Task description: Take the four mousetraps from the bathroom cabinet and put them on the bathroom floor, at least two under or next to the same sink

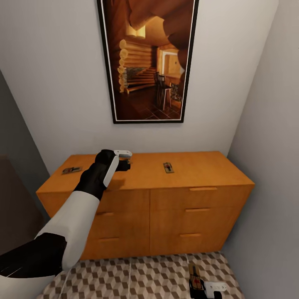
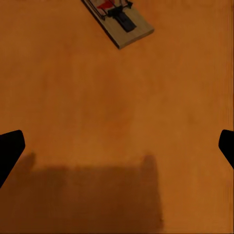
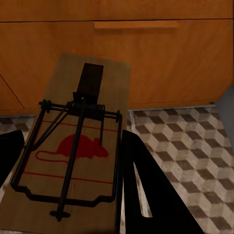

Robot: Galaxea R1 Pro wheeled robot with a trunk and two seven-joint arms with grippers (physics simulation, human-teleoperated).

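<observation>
Hovering above the top of the cabinet (image 1: 195,168), the left gripper (image 1: 123,160) sits left of centre in the head view, fingers spread wide with nothing between them; in the left wrist view the two dark fingertips (image 2: 10,148) stand at opposite edges over bare wood. That open, downward pose looks like a set-up for picking a trap off the top. One mousetrap (image 1: 168,167) lies flat on the cabinet top near the frame's centre, to the right of that gripper and apart from it. A different trap, mostly hidden behind the left gripper in the head view, is the one in the upper middle of the left wrist view (image 2: 119,19), ahead of the fingers and not yet between them. A third trap (image 1: 71,170) lies near the cabinet's left end, on the other side of the gripper and also apart.

At the bottom right of the head view, the right gripper (image 1: 207,288) hangs low over the patterned floor (image 1: 158,276), closed on a fourth trap (image 3: 78,151) that it carries flat, wire side up, in front of the lower drawers. Held that low, it seems ready to be laid on the tiles. The sink is not to be seen.
</observation>
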